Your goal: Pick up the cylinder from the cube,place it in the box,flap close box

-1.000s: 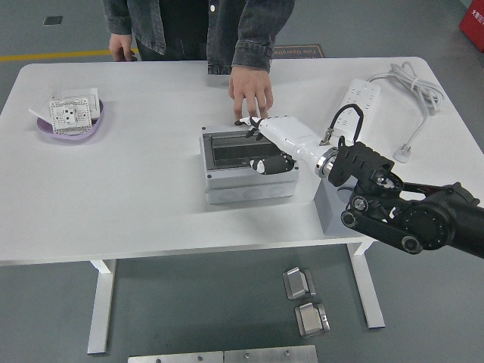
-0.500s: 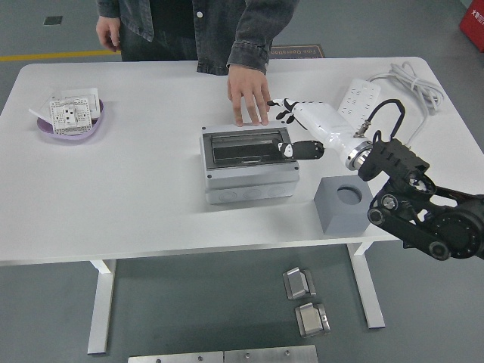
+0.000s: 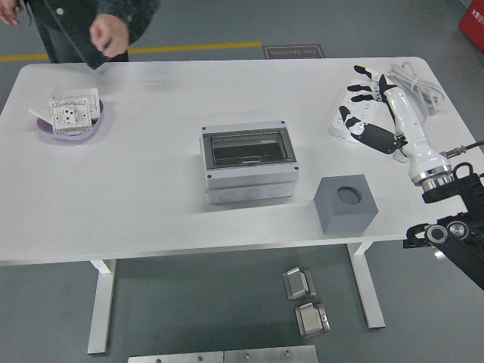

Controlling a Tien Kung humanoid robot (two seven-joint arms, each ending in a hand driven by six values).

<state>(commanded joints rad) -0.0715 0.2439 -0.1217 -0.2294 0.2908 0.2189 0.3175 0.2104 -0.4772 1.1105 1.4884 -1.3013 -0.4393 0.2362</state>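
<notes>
The grey box (image 3: pixel 248 163) stands mid-table with its dark see-through flap down over the top. To its right sits the grey cube (image 3: pixel 345 203), its round socket showing empty. No cylinder is visible anywhere. My right hand (image 3: pixel 361 98) hovers over the right part of the table, well right of the box, its fingers spread and holding nothing. My left arm does not appear.
A white power strip (image 3: pixel 349 115) with its coiled cable (image 3: pixel 414 82) lies at the far right under my hand. A purple dish (image 3: pixel 70 127) holding white sockets sits far left. A person's hand (image 3: pixel 108 32) is at the top left, beyond the table's far edge.
My right hand drew back from the box to the right and up. The person's hand left the box's far edge and the person moved away to the left.
</notes>
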